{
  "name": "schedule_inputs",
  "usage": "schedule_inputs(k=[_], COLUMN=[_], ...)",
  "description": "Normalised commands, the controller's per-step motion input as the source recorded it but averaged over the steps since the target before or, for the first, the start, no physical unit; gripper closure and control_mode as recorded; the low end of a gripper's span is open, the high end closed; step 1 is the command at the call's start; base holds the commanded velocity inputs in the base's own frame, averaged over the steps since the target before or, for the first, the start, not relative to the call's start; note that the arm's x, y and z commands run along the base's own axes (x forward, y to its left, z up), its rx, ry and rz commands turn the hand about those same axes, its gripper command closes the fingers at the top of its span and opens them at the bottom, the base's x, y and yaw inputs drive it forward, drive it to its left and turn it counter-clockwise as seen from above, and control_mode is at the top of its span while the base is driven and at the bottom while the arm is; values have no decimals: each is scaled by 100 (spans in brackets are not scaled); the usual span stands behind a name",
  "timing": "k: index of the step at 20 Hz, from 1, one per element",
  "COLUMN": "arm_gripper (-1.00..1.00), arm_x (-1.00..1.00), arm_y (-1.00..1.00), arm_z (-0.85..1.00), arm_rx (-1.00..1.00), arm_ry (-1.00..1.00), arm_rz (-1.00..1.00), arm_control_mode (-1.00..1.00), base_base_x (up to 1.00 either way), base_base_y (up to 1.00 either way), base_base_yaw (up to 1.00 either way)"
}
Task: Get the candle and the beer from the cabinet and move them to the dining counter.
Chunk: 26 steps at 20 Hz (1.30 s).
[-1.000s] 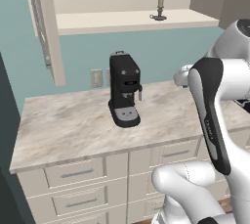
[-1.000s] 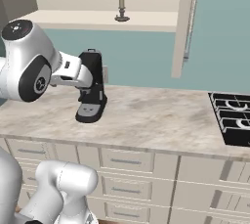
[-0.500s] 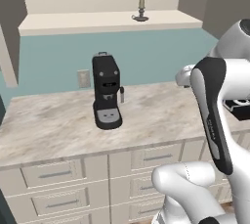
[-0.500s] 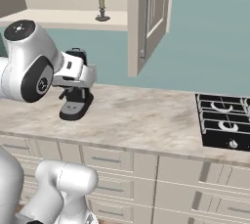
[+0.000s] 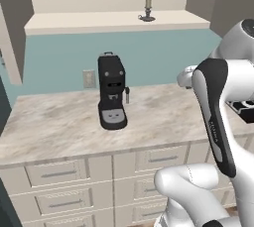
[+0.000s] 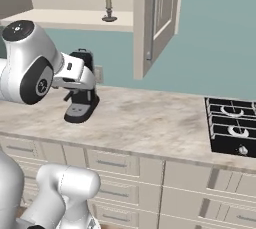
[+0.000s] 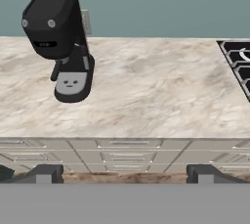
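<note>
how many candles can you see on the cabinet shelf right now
1. The candle stands in its dark holder toward the right of the open cabinet shelf. The shelf's far left may hide more.

You are looking at a home kitchen: a marbled worktop [image 5: 64, 127] over rows of cream drawers [image 6: 110, 163], a black coffee machine [image 5: 111, 91] by a teal wall, a gas hob [image 6: 231, 128] to the right, and an open wall cabinet [image 6: 155, 20] above.

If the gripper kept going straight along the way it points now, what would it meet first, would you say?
Most likely the marbled worktop: the open gripper looks down across it, right of the coffee machine, though depth is hard to judge.
</note>
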Motion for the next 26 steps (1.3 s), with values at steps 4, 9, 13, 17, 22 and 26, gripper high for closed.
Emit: schedule_inputs(k=[4, 9, 13, 17, 22, 26], arm_gripper=[-100, -100, -100, -100, -100, -100], arm_x=[0, 0, -3, -15, 0, 0], arm_y=[0, 0, 0, 6, 12, 0], arm_z=[0, 0, 0, 62, 80, 83], arm_rx=[0, 0, 0, 0, 0, 0], arm_ry=[0, 0, 0, -5, -11, -9], arm_rz=[0, 0, 0, 2, 1, 0], arm_control_mode=[100, 100, -100, -100, -100, -100], base_base_x=[-28, -6, 0, 0, 0, 0], base_base_y=[0, 0, 0, 0, 0, 0], base_base_yaw=[9, 5, 0, 0, 0, 0])
